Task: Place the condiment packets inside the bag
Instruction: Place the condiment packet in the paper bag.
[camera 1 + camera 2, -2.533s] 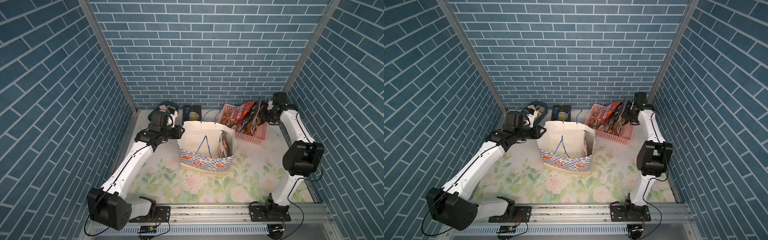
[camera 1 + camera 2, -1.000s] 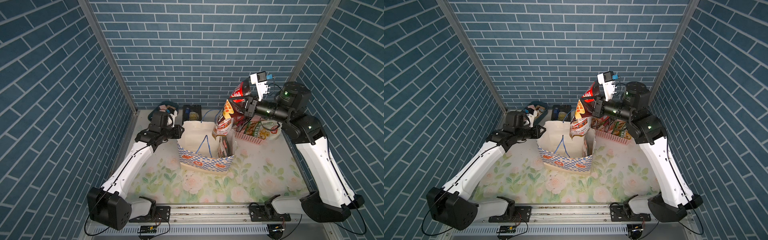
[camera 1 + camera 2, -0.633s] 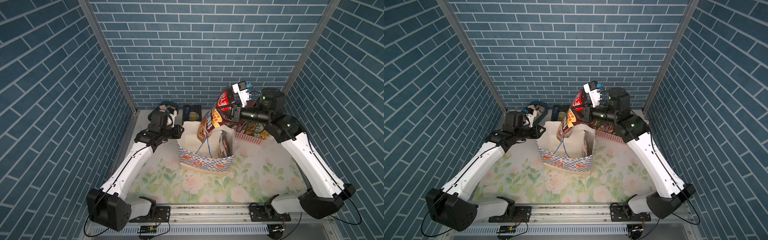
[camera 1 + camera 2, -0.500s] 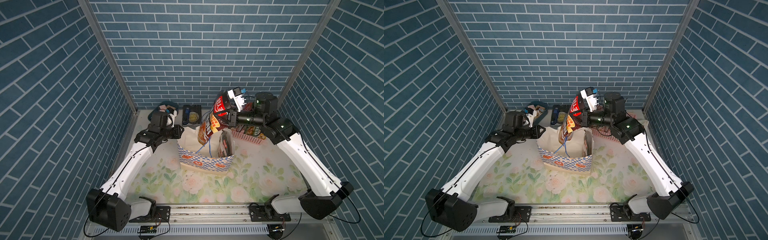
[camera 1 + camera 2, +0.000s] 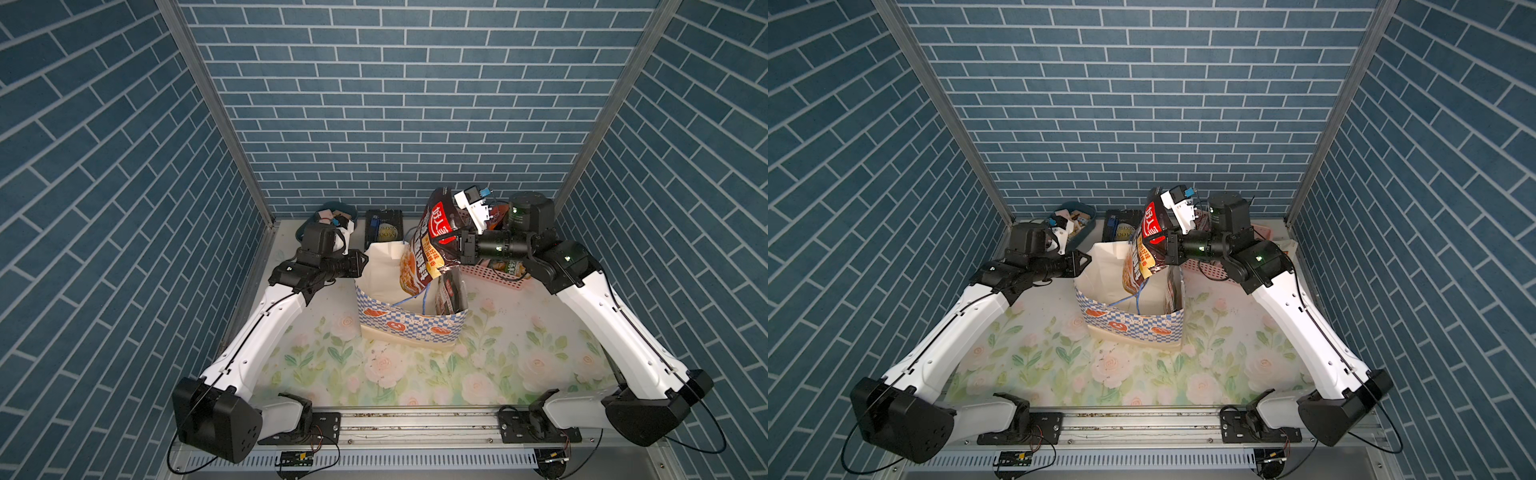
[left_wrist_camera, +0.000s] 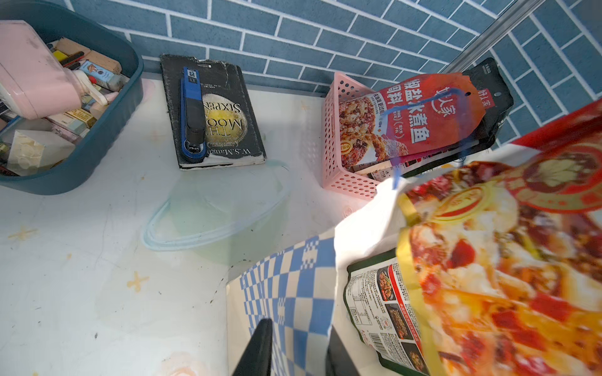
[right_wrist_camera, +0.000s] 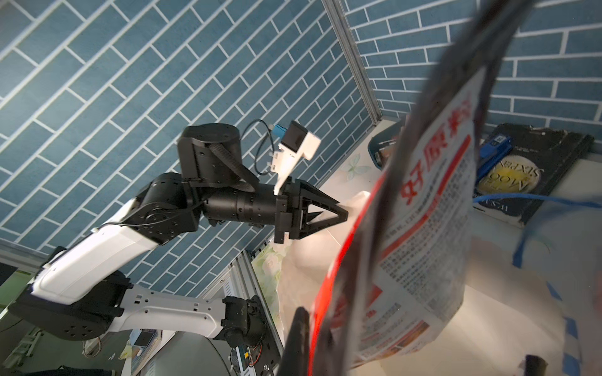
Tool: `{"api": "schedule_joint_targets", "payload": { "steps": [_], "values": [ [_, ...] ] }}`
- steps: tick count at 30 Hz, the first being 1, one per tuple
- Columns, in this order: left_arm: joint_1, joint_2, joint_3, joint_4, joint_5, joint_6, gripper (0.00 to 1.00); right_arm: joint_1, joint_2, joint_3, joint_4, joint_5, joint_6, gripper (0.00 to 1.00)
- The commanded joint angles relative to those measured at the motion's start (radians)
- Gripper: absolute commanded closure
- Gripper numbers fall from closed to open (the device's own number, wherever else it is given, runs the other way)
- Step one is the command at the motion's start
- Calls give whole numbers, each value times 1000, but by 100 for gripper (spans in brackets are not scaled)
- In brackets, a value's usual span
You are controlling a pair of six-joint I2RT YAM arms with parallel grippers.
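Top view: right gripper (image 5: 459,249), clamped on packets (image 5: 424,257), has moved from basket (image 5: 494,275) to over bag (image 5: 411,324) mouth, and their lower end dips in. Left gripper (image 5: 362,262) pinches bag rim.
Left wrist: fingers (image 6: 259,345) straddle bag wall; packets blurred, cut off.
Right wrist: its own finger shows beside packets.

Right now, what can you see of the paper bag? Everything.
The bag is white paper with a blue-and-white checkered lower band, orange round emblems and blue cord handles. It stands upright, mouth open, on the floral table. The left gripper pinches its rim between its fingers. An inner packet stands inside against the opposite wall; the held packet, in the right gripper, hangs over the mouth.
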Motion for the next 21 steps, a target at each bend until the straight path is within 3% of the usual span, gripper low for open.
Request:
{"api": "schedule_joint_targets", "payload": {
  "steps": [1, 21],
  "values": [
    [-2, -2, 2, -3, -9, 4, 72, 3, -52, 59, 30, -69, -67, 100],
    [-2, -3, -2, -4, -15, 2, 72, 3, -13, -7, -96, -48, -149, 100]
  ]
}}
